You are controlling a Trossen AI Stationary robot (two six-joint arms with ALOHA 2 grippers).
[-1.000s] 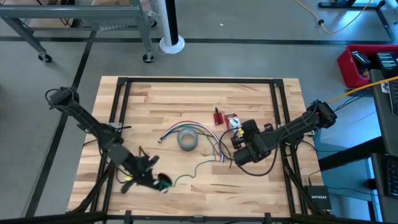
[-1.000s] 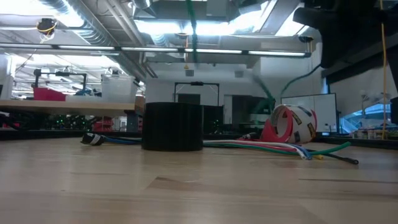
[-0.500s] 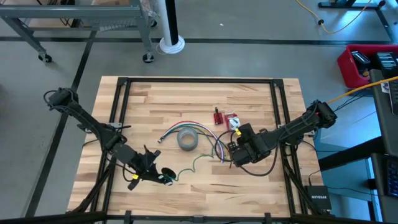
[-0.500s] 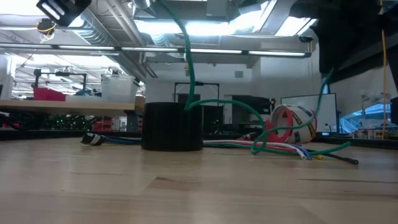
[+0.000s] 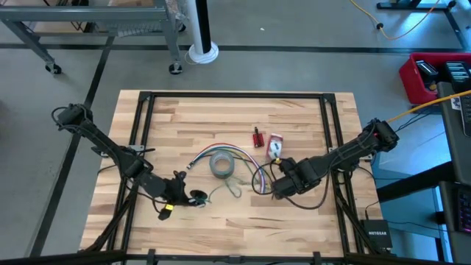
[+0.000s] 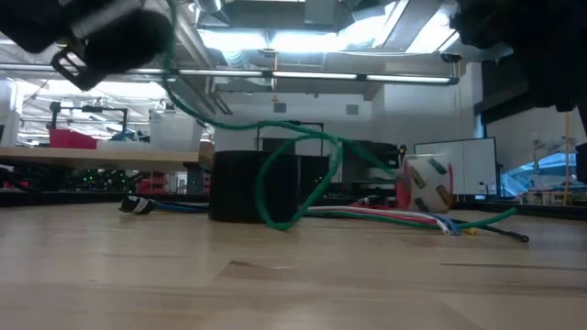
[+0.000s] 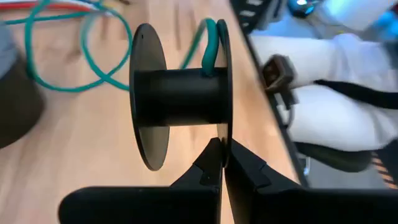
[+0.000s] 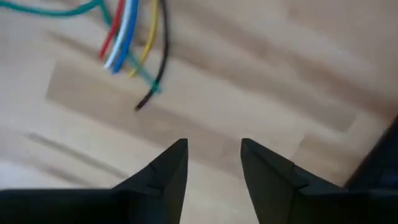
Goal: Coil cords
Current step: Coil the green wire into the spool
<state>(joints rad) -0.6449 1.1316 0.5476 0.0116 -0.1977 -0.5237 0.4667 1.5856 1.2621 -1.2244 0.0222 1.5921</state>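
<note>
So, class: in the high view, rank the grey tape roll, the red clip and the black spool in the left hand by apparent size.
1. Grey tape roll, clearly largest.
2. Black spool and red clip: both small and look alike, so no ranking. The left hand also hides part of the spool.

Bright overhead light, blurred wrist views

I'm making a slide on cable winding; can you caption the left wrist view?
Left gripper shut on a black spool's flange, green cord running onto its core.
</note>
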